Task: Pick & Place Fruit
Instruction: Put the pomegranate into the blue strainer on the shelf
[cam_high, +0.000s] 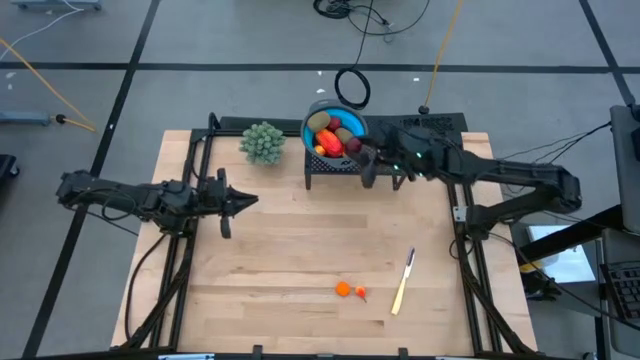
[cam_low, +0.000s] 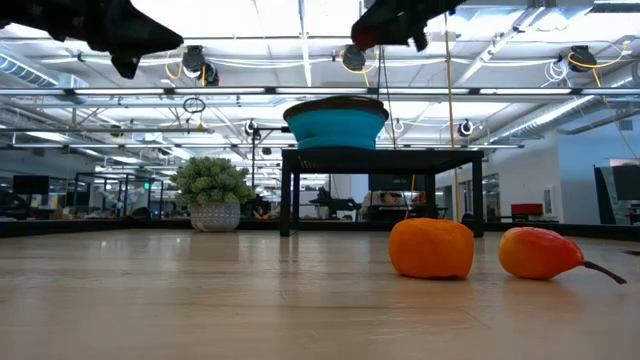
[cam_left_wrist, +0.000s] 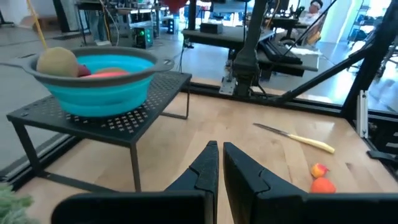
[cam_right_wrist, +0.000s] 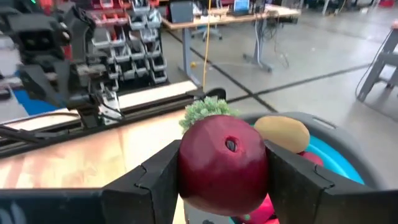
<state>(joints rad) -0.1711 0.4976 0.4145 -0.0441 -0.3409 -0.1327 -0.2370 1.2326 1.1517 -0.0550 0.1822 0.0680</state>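
Above the blue bowl (cam_high: 335, 124) on its black stand (cam_high: 330, 168), the right gripper (cam_right_wrist: 224, 171) holds a dark red fruit (cam_right_wrist: 224, 163), apparently at the placing step, needing only release, while the left gripper (cam_high: 243, 201) waits closed.

Pale wooden worktop (cam_high: 290, 260). Toward the far edge, a black perforated stand (cam_high: 330, 170) and a bushy green plant ball (cam_high: 263, 142). Near the front, two small orange fruit pieces (cam_high: 349, 291) beside a yellow-handled knife (cam_high: 403, 282).
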